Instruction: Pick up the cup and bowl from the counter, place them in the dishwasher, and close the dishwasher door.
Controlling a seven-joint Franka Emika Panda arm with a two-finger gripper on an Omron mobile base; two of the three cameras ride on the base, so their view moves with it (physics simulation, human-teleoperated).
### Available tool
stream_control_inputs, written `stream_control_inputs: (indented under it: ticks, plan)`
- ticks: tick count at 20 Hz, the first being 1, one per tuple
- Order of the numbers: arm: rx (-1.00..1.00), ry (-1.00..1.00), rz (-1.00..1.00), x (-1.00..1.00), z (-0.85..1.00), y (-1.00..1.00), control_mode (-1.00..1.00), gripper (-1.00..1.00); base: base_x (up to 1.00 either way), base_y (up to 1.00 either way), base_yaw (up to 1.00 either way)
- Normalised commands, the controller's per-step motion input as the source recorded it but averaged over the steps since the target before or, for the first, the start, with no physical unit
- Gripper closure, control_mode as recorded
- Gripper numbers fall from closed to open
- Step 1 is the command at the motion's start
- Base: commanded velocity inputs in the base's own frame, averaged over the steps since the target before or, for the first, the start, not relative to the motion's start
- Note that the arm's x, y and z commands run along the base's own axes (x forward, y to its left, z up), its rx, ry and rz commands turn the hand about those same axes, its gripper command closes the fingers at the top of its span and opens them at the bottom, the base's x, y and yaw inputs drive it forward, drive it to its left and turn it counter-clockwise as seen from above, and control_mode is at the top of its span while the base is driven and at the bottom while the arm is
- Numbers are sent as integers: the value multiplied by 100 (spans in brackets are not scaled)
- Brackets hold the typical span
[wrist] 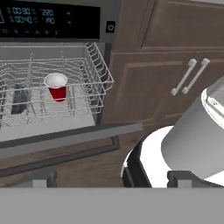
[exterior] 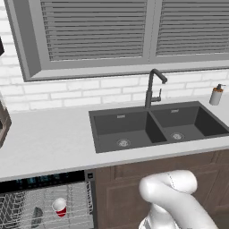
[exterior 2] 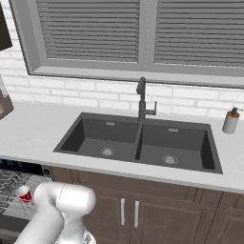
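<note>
Hand (wrist: 112,178) spread, empty, low before the open dishwasher door (wrist: 65,140). Cup (wrist: 56,86) stands upright in the wire rack (wrist: 98,70); bowl (wrist: 18,99) lies beside it. Brown cabinets (wrist: 148,83) adjoin rightward.

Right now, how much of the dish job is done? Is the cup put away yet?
Yes, the cup stands in the dishwasher rack. The grey shape beside it may be the bowl, but I cannot tell. The gripper is open, holding nothing, low by the dishwasher door, which hangs open. Closing that door is left.
</note>
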Motion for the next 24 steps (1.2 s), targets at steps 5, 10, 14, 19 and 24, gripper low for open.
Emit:
stream_control_inputs:
  ticks: [5, 10, 14, 19, 24]
  plan:
    - [-27, -37, 2, 0, 0, 12, -100, -100, 0, 0, 0]
    - [-8, -31, 19, 1, -6, -1, -100, -100, 0, 0, 0]
    - [0, -8, 13, 0, -41, -2, -100, -100, 0, 0, 0]
    - [0, 0, 11, 24, -94, -8, -100, -100, 0, 0, 0]
    - [0, -7, 11, 60, -92, -18, -100, -100, 0, 0, 0]
